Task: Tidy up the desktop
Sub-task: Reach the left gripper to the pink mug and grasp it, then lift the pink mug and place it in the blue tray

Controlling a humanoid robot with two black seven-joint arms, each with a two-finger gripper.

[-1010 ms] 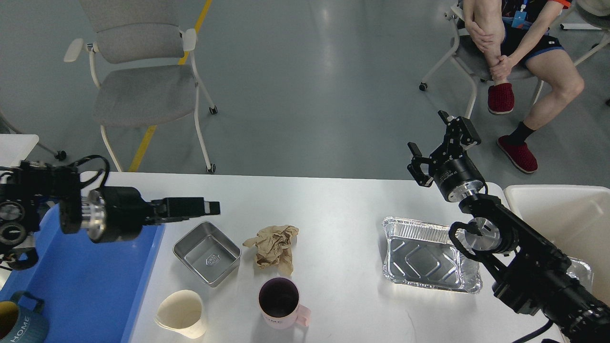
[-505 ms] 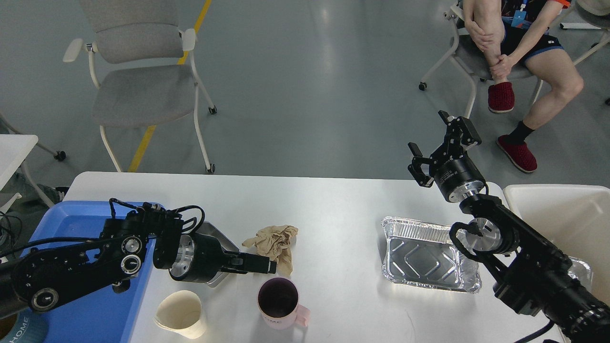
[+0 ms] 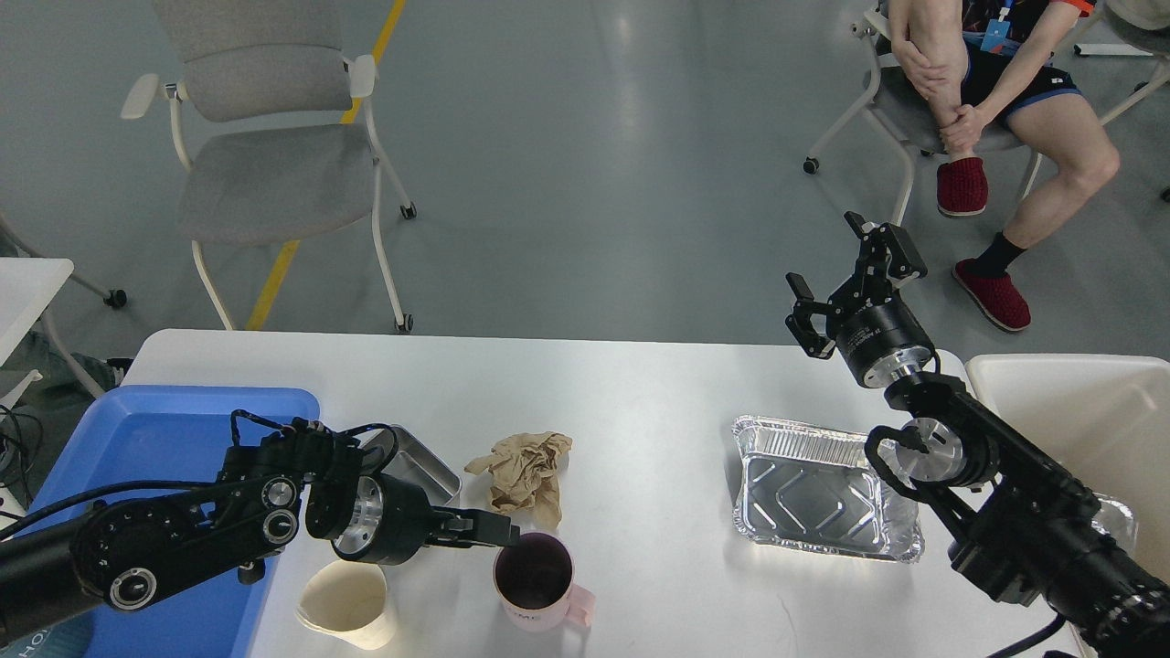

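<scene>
Grey chair [image 3: 260, 137], seated person [image 3: 996, 82] in red slippers, yellow floor line [image 3: 311, 183], white bin [image 3: 1088, 429].

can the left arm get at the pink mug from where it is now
Probably yes. The left gripper already sits at the rim of the pink mug, on its left side, with nothing between them. The crumpled brown paper lies farther back and the cream cup sits lower left, both out of the way.

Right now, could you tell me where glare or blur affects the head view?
Head view: sharp throughout, no motion blur on either arm; overhead light reflects as pale streaks on the grey floor; the foil tray glints brightly on its rim and ribs; the desktop is evenly lit with soft shadows.
</scene>
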